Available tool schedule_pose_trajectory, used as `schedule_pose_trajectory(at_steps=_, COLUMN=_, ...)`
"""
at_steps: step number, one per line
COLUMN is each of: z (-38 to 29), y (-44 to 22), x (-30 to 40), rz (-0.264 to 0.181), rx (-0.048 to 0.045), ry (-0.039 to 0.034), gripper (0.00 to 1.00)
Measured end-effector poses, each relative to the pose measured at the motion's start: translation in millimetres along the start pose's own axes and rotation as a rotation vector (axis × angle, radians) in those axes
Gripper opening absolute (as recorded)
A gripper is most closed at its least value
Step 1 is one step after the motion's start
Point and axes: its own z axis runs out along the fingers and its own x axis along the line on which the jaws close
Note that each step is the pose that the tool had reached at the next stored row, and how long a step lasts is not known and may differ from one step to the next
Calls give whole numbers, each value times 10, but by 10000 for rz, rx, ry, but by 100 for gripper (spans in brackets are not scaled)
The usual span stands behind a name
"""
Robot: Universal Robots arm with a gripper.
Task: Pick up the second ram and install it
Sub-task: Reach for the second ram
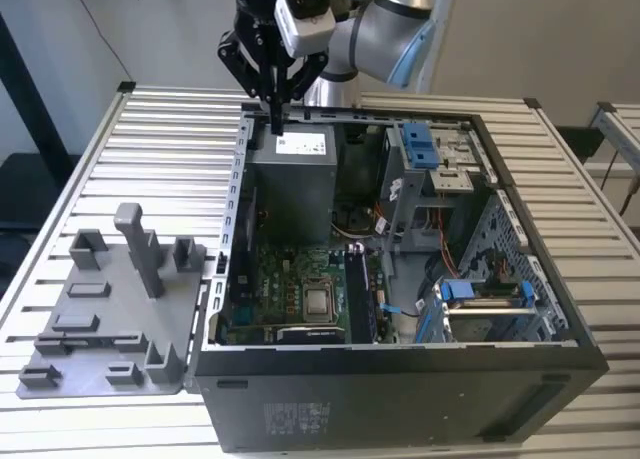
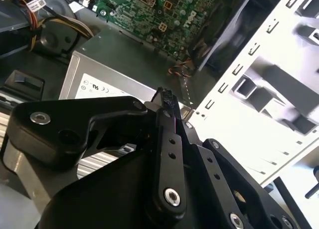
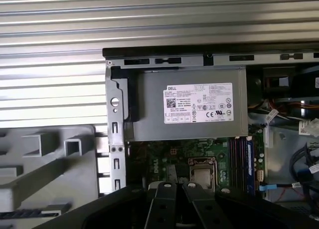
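Note:
My gripper (image 1: 277, 122) hangs above the back edge of the open computer case, over the grey power supply (image 1: 290, 179). In the second wrist view its black fingers (image 2: 167, 102) are pressed together, shut with nothing between them. The gripper (image 3: 178, 187) also shows in the first wrist view. Well below and in front of it, dark memory sticks (image 1: 356, 294) stand upright in the motherboard slots next to the processor socket (image 1: 319, 302). The same sticks (image 3: 239, 161) show in the first wrist view. I cannot tell which of them is the second ram.
A grey holder fixture (image 1: 110, 309) with upright posts lies on the slatted table (image 1: 170, 129) at the exterior view's left of the case. A drive cage with blue latches (image 1: 425, 149) and loose cables fill the case's other side. The case walls (image 1: 235, 229) rise around the motherboard.

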Motion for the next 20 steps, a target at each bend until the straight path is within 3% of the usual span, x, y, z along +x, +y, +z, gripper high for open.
schedule_pose_trajectory(at_steps=13, z=4, y=-8, x=101, rz=1, rx=2, ry=33, gripper=11)
schedule_pose_trajectory(at_steps=20, z=5, y=-16, x=213, rz=0, rx=3, ry=42, gripper=11)
